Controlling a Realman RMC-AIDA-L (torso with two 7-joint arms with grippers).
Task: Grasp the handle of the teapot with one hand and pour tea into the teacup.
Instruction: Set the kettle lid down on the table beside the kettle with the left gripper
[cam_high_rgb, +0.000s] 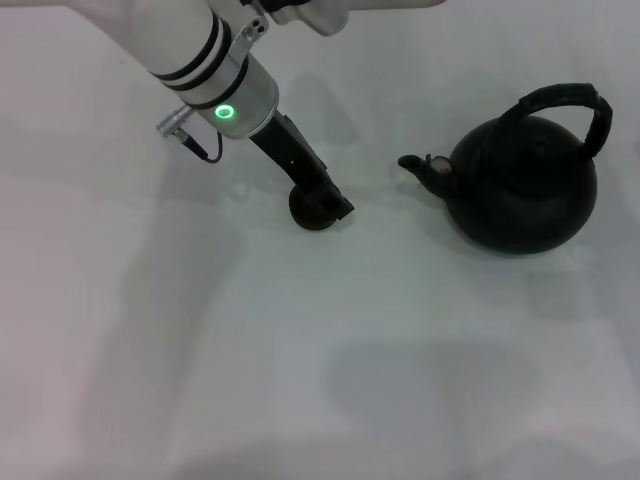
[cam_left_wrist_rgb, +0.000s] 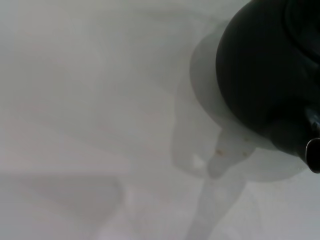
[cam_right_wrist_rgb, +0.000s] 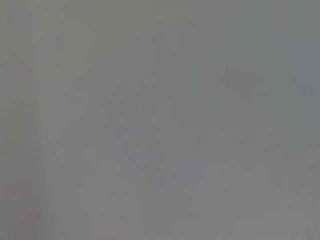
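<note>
Teacup (cam_high_rgb: 312, 210) under left claw (cam_high_rgb: 328, 200).

On the table (cam_high_rgb: 300, 350) we find the teapot (cam_high_rgb: 525, 190) to our right, its spout (cam_high_rgb: 420, 168) pointing left toward the teacup (cam_high_rgb: 312, 210), which sits well apart. Our left gripper (cam_high_rgb: 325, 200) is at the teacup. The handle (cam_high_rgb: 565, 100) arches over the teapot.

We find no readable text, label, brand, number or sign in any view. The teapot (cam_high_rgb: 522, 185) carries no lettering, nor does the left arm (cam_high_rgb: 200, 60), and the white table (cam_high_rgb: 300, 350) bears only a few small brown spots.
</note>
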